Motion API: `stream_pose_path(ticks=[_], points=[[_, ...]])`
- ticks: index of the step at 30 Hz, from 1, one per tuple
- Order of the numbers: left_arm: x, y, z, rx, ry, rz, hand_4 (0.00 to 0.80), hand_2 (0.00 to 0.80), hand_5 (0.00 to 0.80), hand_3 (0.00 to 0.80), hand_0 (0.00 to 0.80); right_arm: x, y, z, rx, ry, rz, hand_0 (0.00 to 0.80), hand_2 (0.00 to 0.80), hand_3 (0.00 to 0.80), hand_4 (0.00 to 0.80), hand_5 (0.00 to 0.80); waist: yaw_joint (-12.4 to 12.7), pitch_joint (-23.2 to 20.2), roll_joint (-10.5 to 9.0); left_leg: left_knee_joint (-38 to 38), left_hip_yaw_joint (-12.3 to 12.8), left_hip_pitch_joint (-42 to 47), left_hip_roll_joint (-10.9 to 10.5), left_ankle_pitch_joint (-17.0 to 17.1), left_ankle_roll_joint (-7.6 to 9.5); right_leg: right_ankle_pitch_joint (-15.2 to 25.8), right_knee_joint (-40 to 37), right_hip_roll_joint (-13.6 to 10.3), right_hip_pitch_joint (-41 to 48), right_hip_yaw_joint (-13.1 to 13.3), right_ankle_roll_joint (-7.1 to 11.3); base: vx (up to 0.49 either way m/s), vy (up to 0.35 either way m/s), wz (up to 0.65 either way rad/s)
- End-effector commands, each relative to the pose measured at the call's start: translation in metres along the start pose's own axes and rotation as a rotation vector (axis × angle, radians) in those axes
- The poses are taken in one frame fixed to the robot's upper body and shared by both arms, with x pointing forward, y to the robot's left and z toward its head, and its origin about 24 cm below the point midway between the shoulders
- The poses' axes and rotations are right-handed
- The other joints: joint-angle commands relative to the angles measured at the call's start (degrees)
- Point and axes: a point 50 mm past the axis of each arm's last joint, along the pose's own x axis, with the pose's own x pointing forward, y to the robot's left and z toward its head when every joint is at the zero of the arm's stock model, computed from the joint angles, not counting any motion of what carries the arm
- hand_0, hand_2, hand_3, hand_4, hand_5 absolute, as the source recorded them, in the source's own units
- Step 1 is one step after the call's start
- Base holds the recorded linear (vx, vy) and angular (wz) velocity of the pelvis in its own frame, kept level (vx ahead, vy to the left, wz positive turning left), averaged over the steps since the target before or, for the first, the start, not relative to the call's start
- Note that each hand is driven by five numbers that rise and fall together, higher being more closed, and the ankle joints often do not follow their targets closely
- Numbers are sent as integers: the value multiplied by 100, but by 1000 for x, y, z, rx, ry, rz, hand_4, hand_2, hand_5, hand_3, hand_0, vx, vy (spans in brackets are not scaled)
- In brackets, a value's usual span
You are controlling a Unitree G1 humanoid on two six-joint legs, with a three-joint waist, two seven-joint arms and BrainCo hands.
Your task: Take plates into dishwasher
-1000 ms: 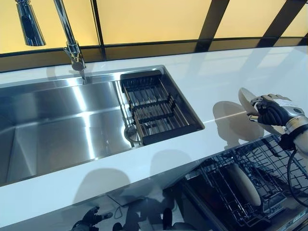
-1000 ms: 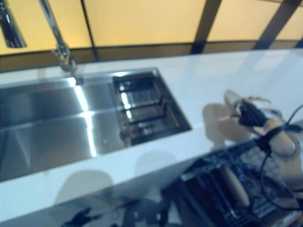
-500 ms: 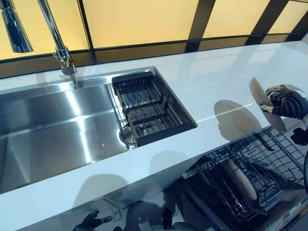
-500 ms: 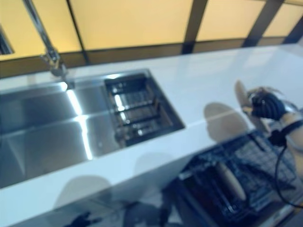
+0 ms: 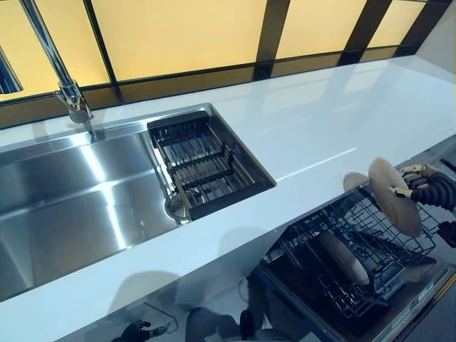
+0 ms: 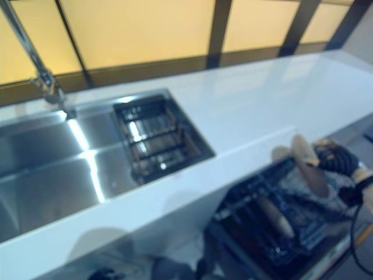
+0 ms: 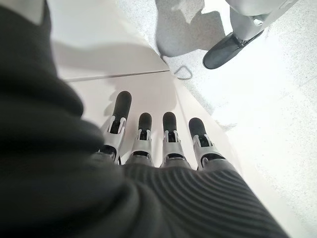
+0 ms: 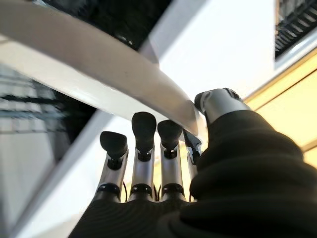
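Head stereo pair looks down from above at the counter (image 5: 299,135), sink (image 5: 85,199) and dishwasher rack (image 5: 356,256); both eyes share nearly the same scene. L wrist cam, v. close, faces the floor (image 7: 277,99). R wrist cam, v. close, faces the plate (image 8: 84,69).

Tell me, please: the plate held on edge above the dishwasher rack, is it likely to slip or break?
The plate looks rigid and smooth, probably ceramic, so it may chip if it hits the wire rack. The right robot hand pinches only its rim, so it could pivot or slip. Held on edge, it might tip unless it enters a slot.
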Motion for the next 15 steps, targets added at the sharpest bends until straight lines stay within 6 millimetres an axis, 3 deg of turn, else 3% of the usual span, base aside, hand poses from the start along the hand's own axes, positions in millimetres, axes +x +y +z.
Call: stream_pose_path(ticks=[1,8,15], points=[[5,23,21,22,-59,65,0,0,0,0,0,-7,-35,5,23,-72,-175,800,800,800,800,800,-74,-8,-206,-12,-60,-108,49,54,189,-359,129,-41,403,-228,242,9,-50,-3],[4,26,18,32,-56,67,0,0,0,0,0,-16,-46,-10,25,-12,-222,800,800,800,800,800,-144,21,-187,-12,-31,-108,89,77,154,-365,126,19,366,-179,209,4,-42,-3],[5,25,22,46,-69,60,0,0,0,0,0,-18,-41,-17,-1,29,-150,800,800,800,800,800,-182,62,-189,-12,-2,-117,128,95,139,-372,131,63,329,-140,190,7,-46,-3]])
